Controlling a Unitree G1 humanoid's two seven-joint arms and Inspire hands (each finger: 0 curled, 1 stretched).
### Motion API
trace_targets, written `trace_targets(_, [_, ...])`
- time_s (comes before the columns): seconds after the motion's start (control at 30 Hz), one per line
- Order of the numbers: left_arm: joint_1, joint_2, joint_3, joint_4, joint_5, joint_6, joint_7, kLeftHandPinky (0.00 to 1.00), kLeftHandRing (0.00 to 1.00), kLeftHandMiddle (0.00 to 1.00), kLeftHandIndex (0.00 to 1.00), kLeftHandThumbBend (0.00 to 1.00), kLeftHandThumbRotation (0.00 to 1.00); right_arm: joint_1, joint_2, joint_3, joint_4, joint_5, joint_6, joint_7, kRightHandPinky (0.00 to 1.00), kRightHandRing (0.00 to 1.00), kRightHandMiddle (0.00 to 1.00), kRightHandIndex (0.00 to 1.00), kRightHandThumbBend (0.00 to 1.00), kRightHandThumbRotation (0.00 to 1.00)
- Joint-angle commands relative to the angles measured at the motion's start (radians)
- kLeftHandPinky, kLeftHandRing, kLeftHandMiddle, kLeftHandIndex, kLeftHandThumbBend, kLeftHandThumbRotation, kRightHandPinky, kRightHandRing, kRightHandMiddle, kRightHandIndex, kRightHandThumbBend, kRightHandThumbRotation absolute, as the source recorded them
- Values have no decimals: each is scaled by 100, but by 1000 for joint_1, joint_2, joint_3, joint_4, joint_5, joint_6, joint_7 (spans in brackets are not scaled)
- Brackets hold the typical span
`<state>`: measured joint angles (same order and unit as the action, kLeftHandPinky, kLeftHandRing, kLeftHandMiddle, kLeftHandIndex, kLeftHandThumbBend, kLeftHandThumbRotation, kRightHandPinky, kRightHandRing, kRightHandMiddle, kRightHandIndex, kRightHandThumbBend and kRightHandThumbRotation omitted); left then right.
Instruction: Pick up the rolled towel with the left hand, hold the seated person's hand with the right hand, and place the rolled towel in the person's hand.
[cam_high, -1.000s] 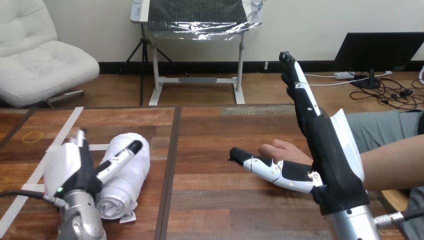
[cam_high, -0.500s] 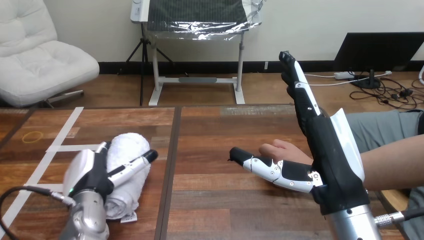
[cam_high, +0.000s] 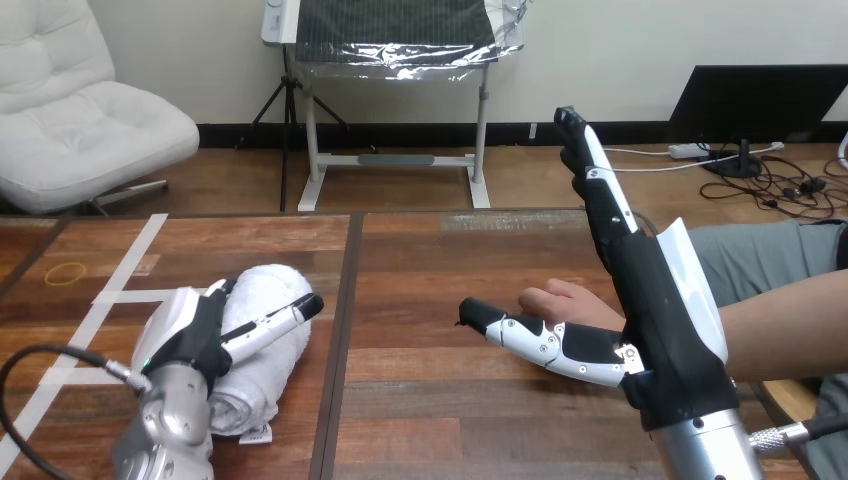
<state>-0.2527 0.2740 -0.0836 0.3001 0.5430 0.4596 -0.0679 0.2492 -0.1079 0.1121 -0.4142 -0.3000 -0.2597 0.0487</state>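
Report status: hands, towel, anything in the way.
Left hand on rolled towel, grip unconfirmed; towel lying on table. Right hand open, thumb stretched in front of the person's hand, not holding it. Nothing else in the way.

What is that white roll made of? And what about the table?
The rolled towel looks like soft terry cloth: white, fuzzy and matte. The table looks like wooden planks, brown with grain lines and a slight sheen; it could be veneer.
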Motion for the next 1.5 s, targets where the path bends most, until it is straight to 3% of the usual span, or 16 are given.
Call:
trace_targets(0.0, [-78, 22, -50, 36, 14, -10, -13, 78, 87, 90, 92, 100, 80, -39, -6, -5, -49, -9, 6, -1, 100, 100, 100, 100, 69, 0])
trace_targets(0.37, [-90, 50, -146, 56, 100, 31, -5, 79, 86, 88, 92, 99, 78, -42, -14, -3, -52, -18, 12, -2, 100, 100, 100, 100, 70, 0])
trace_targets(0.77, [-115, 62, -238, 101, 227, 101, 1, 66, 74, 79, 87, 96, 71, -46, -20, -3, -59, -17, 22, 2, 100, 100, 100, 100, 69, 0])
trace_targets(0.87, [-121, 61, -255, 109, 254, 125, 1, 58, 68, 73, 85, 93, 65, -46, -20, -3, -60, -17, 24, 3, 100, 100, 100, 100, 70, 0])
trace_targets(0.97, [-131, 58, -275, 121, 283, 161, -7, 43, 52, 61, 83, 91, 59, -46, -22, -4, -61, -14, 24, 5, 100, 100, 100, 100, 70, 0])
trace_targets(1.13, [-146, 60, -304, 150, 309, 190, -22, 23, 31, 42, 70, 84, 43, -47, -24, -4, -63, -11, 25, 8, 100, 100, 100, 100, 70, 0])
trace_targets(1.23, [-166, 63, -337, 180, 336, 219, -51, 19, 27, 37, 66, 82, 38, -46, -21, -4, -64, -6, 27, 10, 100, 100, 100, 100, 70, 0])
trace_targets(1.47, [-182, 49, -363, 235, 364, 245, -21, 14, 22, 34, 68, 81, 24, -43, -20, -4, -71, -7, 34, 13, 100, 100, 100, 100, 69, 0])
